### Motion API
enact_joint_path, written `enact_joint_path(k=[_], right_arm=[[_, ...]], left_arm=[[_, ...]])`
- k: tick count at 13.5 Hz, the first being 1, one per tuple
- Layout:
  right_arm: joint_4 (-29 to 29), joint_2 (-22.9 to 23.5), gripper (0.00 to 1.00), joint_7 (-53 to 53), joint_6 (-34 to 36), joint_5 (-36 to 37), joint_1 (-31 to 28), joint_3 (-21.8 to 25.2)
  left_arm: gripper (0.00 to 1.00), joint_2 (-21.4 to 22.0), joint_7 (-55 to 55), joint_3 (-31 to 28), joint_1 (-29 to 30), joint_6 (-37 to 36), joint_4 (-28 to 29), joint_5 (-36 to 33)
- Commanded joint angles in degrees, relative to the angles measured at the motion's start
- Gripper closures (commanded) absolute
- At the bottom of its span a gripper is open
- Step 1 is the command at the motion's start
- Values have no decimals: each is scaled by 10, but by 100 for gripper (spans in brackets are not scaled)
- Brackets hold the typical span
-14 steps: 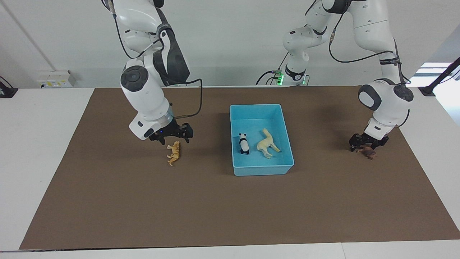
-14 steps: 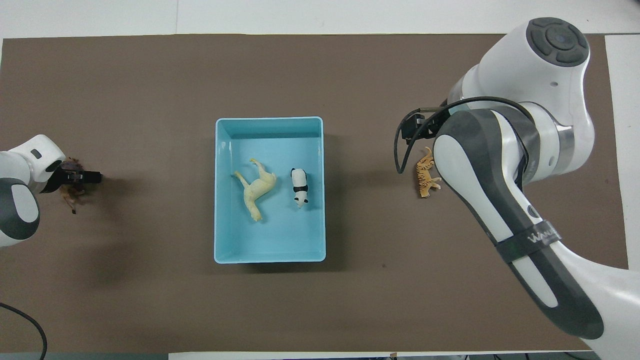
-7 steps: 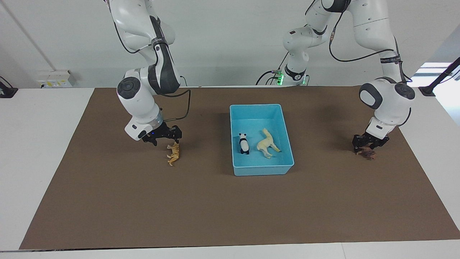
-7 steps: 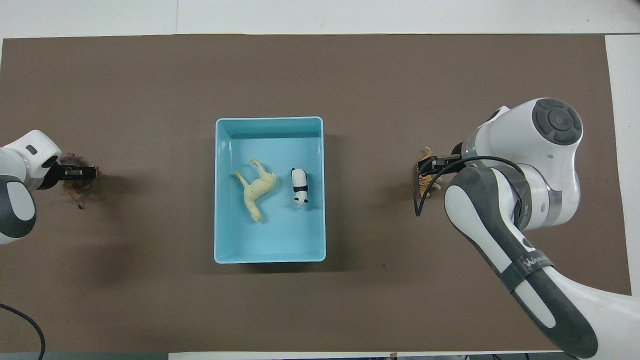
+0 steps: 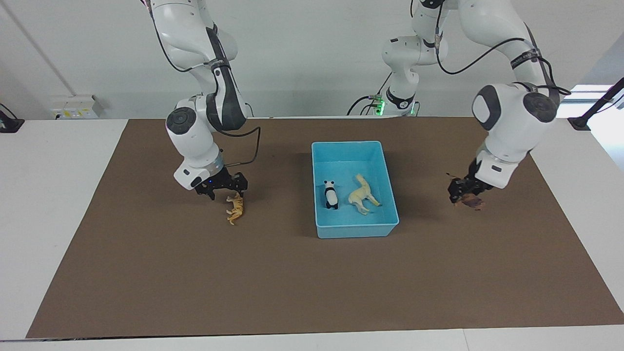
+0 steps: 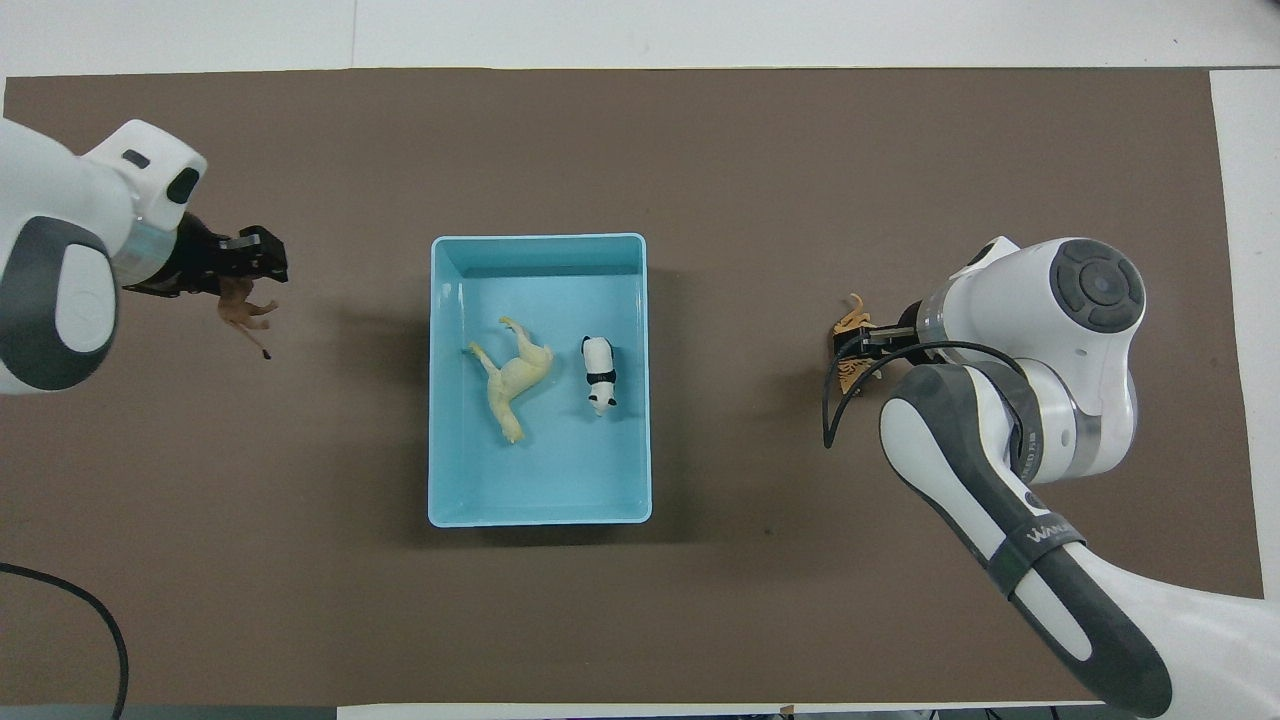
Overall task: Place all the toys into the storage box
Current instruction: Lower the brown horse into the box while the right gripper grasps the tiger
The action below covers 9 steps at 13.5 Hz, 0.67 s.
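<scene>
1. The left tool (image 5: 462, 191) has risen off the brown mat (image 5: 312, 273) since half a second ago and now pinches the dark brown lion-like plastic figurine (image 5: 472, 201), carrying it in the air over the mat between the desk's left-arm end and the box; earlier the figurine lay on the mat under the tool.
2. The right tool (image 5: 225, 190) remains low over the orange-tan tiger-like plastic figurine (image 5: 236, 208), little changed; its fingers are spread wide.
3. The tiger figurine lies on its side on the mat, long axis running toward and away from the robots, toward the right arm's end of the desk.
4. The light blue rectangular plastic storage box (image 5: 354, 229) sits mid-desk, unmoved.
5. Inside it, the black-and-white plastic panda (image 5: 331, 194) and cream plastic llama (image 5: 361, 195) lie side by side, unchanged.
</scene>
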State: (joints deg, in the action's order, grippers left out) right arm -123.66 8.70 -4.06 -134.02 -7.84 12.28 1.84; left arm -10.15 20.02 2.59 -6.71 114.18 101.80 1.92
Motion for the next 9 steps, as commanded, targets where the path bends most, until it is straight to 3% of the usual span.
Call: enact_joint_path(k=[1, 3, 5, 7, 8, 9], right_arm=[[-20, -4, 0, 2, -26, 1, -2, -4], [-27, 2, 0, 1, -41, 0, 0, -4], [-37, 16, 0, -1, -64, 0, 0, -5], [-48, 23, 0, -2, -95, 0, 4, -6], [-48, 26, 0, -4, -96, -2, 13, -5], [-48, 26, 0, -11, -100, -2, 15, -5]], left_arm=[[100, 18, 203, -11, -121, -18, -5, -2], [100, 25, 283, -10, -179, 12, 15, -2], [100, 42, 293, -10, -210, 35, 54, -2], [83, 56, 292, -10, -212, 70, 91, -2], [56, 61, 292, -10, -212, 71, 98, -2], [3, 61, 291, -10, -212, 66, 97, -2]])
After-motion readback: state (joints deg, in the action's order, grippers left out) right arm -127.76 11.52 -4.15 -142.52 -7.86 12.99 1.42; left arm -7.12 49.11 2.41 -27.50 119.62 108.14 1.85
